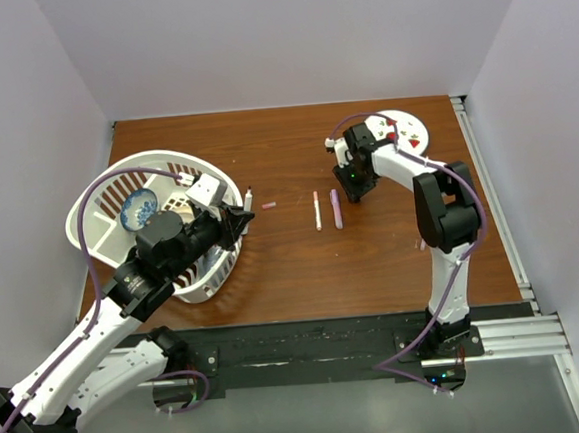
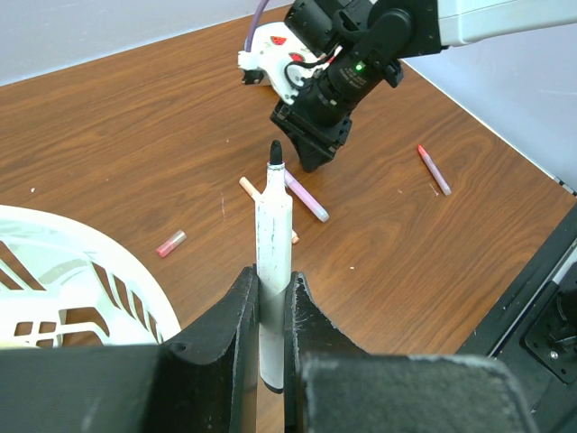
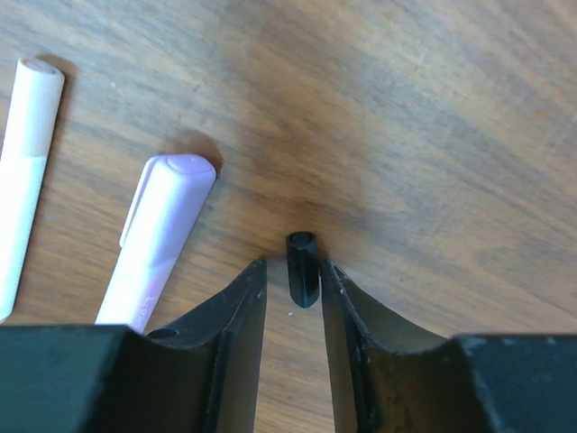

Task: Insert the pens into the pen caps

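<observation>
Black-tipped pen (image 2: 273, 225) stands upright, clamped between the left gripper's (image 2: 270, 281) narrow jaws. Black cap (image 3: 303, 269) sits between the right gripper's (image 3: 294, 264) nearly closed jaws, with a gap on one side; cannot tell if gripped. Lilac pen (image 3: 158, 244) and white pen (image 3: 25, 171) lie just beside on the table (image 3: 433, 135).

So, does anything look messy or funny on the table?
A little. A small pink cap lies loose on the table, and the white basket stands upright with a blue dish inside. Nothing looks broken or spilled.
</observation>
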`<state>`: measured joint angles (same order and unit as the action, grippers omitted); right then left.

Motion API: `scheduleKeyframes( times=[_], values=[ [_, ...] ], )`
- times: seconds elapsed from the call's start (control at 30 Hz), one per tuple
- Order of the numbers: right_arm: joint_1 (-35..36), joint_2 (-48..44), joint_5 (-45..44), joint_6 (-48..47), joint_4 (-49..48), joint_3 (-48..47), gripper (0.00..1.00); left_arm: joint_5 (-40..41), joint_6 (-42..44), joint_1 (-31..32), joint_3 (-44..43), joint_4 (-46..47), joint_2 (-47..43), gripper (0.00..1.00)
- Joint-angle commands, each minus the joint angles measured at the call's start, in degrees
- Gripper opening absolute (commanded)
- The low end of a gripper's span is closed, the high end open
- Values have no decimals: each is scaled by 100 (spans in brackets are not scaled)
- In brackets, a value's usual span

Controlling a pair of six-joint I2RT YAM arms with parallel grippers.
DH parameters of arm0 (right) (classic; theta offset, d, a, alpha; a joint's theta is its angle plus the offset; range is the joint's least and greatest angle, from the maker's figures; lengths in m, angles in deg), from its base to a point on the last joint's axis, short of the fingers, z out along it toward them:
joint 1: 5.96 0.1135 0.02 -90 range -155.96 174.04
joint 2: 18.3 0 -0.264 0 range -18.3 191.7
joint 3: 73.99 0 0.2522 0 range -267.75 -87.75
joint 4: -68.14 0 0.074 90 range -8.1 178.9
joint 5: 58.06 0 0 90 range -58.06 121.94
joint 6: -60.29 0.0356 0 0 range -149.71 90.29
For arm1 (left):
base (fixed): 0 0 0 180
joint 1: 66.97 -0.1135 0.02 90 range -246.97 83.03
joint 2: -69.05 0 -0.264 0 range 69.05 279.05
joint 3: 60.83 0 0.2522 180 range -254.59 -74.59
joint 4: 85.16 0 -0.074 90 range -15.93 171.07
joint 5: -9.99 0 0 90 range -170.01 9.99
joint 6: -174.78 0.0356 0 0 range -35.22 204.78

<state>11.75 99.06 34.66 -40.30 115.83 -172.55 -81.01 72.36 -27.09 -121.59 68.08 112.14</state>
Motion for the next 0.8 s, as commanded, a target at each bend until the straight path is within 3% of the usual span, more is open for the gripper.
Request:
scheduleKeyframes(
  times=[0.0, 0.1, 0.23, 0.4, 0.47, 0.6, 0.77],
  values=[
    [215, 182, -474, -75, 219, -301, 33, 38, 3, -15, 25, 174, -55, 0],
    [250, 234, -588, 4, 272, -327, 24, 56, -5, -15, 42, 183, -90, 0],
    [250, 305, -685, 118, 535, -397, 0, 38, -5, -15, 42, 192, -117, 0],
    [250, -28, -738, 750, 509, -57, 0, -137, 3, -15, -2, 192, -47, 0],
    [250, -378, -633, 1449, 282, 234, 0, -417, -67, -15, -80, 174, 24, 0],
    [267, -1099, -456, 2279, -553, 1734, 0, -1165, -522, 20, -125, 314, 357, 0],
    [303, -1724, -685, 2798, -941, 2440, 0, -1543, -787, 81, 24, 525, 647, 0]
  ],
)
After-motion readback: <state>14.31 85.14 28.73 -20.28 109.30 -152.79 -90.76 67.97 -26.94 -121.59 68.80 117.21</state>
